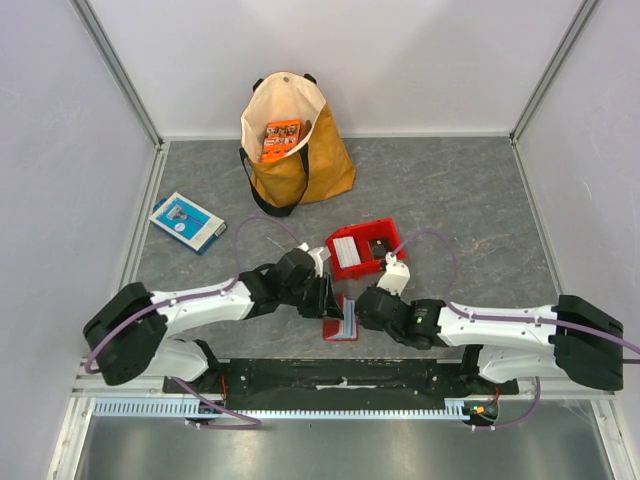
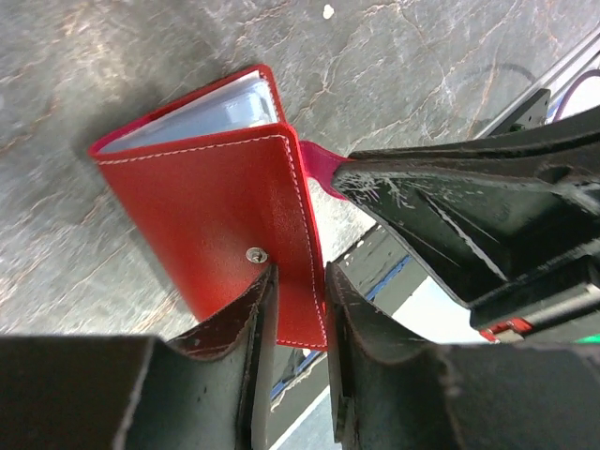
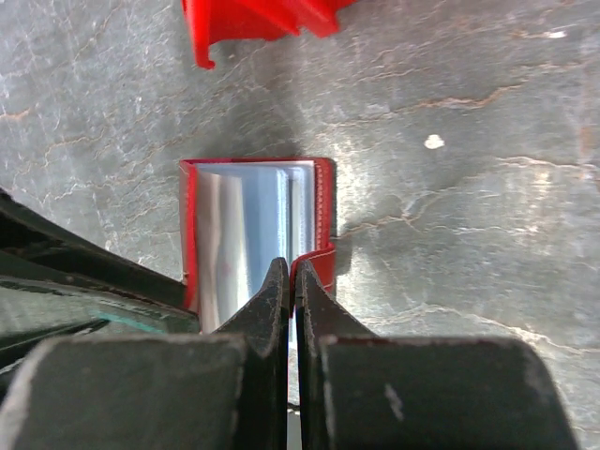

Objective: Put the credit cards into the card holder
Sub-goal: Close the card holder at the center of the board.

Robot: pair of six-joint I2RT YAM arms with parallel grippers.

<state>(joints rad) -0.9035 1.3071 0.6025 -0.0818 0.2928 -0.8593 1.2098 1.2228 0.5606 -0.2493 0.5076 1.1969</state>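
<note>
From above, the card holder point(image 1: 340, 322) stands on edge on the grey tabletop point(image 1: 470, 200), near the front edge between the two arms. The left gripper point(image 1: 330, 298) is at its left side and the right gripper point(image 1: 362, 308) at its right. Just behind them is a red bin point(image 1: 392, 232) containing the credit cards, one whitish point(image 1: 347, 250) and one dark point(image 1: 378, 248). Further back is a tan tote bag point(image 1: 300, 165) with an orange packet point(image 1: 281, 140) inside, and a blue-and-white box point(image 1: 187, 221) lies well to the left.

In the left wrist view, the left gripper point(image 2: 300, 277) is partly open. Its fingers are parted on either side of the lower corner of the card holder's point(image 2: 216, 216) red cover, beside the snap stud point(image 2: 255, 254), and they are not clamped on it. The right gripper's point(image 2: 349, 180) tip is touching the holder's tab point(image 2: 317, 161).

In the right wrist view, the right gripper point(image 3: 291, 272) is pinched closed on a thin red edge of the card holder point(image 3: 248, 234). The holder gapes open and shows its shiny grey pockets. An edge of the red bin point(image 3: 253, 19) is visible at the top.
</note>
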